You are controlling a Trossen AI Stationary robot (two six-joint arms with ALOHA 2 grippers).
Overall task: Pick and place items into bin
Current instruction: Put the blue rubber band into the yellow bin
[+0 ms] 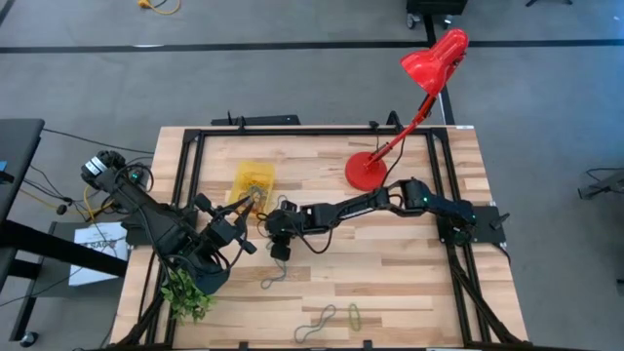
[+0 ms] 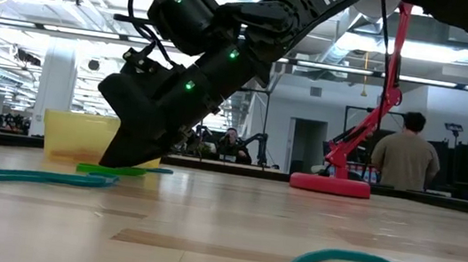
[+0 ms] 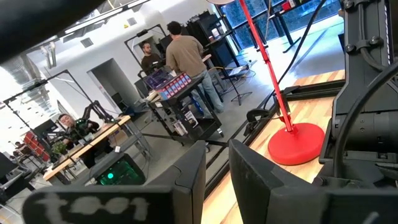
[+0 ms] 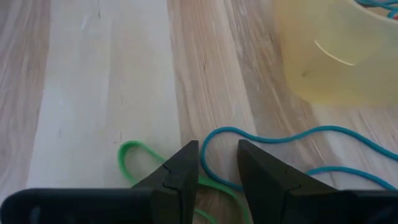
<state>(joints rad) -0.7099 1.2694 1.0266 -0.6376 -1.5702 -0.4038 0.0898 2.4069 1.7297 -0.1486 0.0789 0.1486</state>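
The right gripper is lowered to the tabletop beside the yellow bin, fingers slightly parted astride a green loop, apparently to pinch it. The left gripper waits nearby, slightly open and empty.

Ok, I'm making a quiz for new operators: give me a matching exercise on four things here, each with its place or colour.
Things:
1. bin
2. lamp
3. plant
4. right gripper

Descriptions:
A. red, base on the table's far side
B. low over a green loop and a teal loop
C. translucent yellow
D. green and leafy, at the table's near left corner

Pairs: 1-C, 2-A, 3-D, 4-B
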